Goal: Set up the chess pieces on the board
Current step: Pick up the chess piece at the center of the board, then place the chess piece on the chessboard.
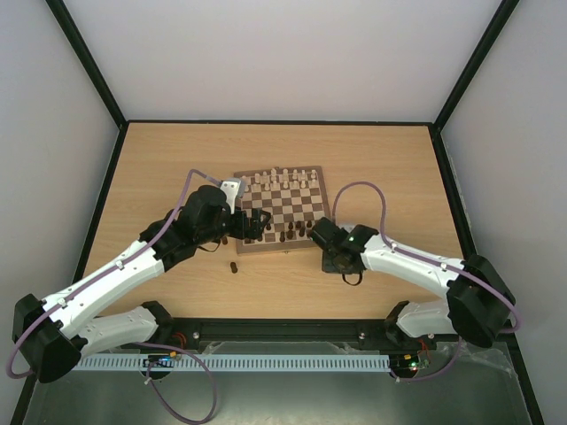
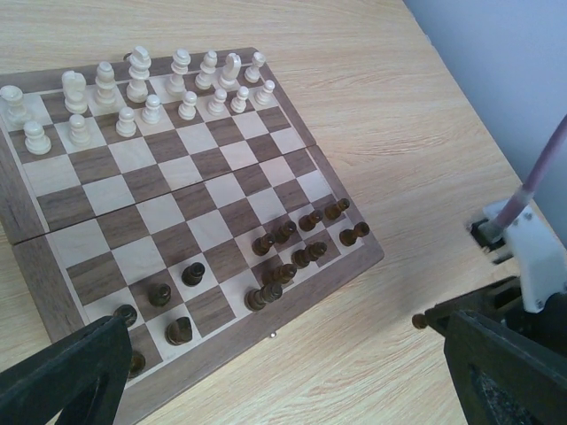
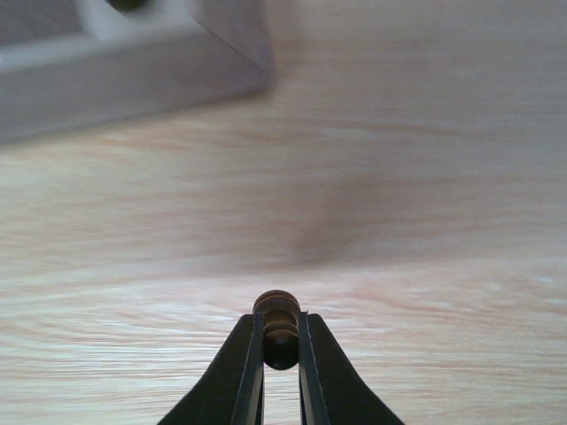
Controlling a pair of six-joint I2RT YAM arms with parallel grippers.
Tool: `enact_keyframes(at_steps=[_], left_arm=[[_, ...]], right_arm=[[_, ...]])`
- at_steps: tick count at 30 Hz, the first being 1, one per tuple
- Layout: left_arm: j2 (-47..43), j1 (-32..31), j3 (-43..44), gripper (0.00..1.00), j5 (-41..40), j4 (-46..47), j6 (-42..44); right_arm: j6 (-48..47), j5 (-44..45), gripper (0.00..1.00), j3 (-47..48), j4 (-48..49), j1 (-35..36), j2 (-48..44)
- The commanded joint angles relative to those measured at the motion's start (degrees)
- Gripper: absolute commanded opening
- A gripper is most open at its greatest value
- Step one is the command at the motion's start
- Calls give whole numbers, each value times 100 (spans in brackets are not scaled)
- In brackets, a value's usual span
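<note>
The board (image 1: 282, 251) lies at mid-table, with several dark brown chess pieces (image 2: 283, 266) on its near rows and pale pieces (image 2: 142, 88) along its far rows. My right gripper (image 3: 280, 323) is shut on one dark chess piece (image 3: 278, 310) just above the bare table, a little off the board's near right corner; the piece (image 2: 419, 320) also shows in the left wrist view. My left gripper (image 2: 283, 390) hangs wide open over the board's near left part (image 1: 255, 232), holding nothing. The right gripper (image 1: 324, 259) sits just in front of the board.
One dark piece (image 1: 233, 266) lies loose on the tabletop in front of the board's near left corner. The board's edge (image 3: 133, 71) shows at the upper left of the right wrist view. Black frame rails border the table.
</note>
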Motion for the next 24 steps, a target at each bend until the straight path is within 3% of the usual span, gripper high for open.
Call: enact_keyframes(at_steps=[1,11,24], left_arm=[[46,21,178,99,-40,26,57],[-71,23,171,99,-228,-52,-11],[-1260,14,-277,100,-882,-122,-431]], right_arm=[[-254,162,6,897,-619,60,-47],[-1283,251,8,3142,-1001,36,1341],[-2233,-941,7,4941,-676,-229,3256]])
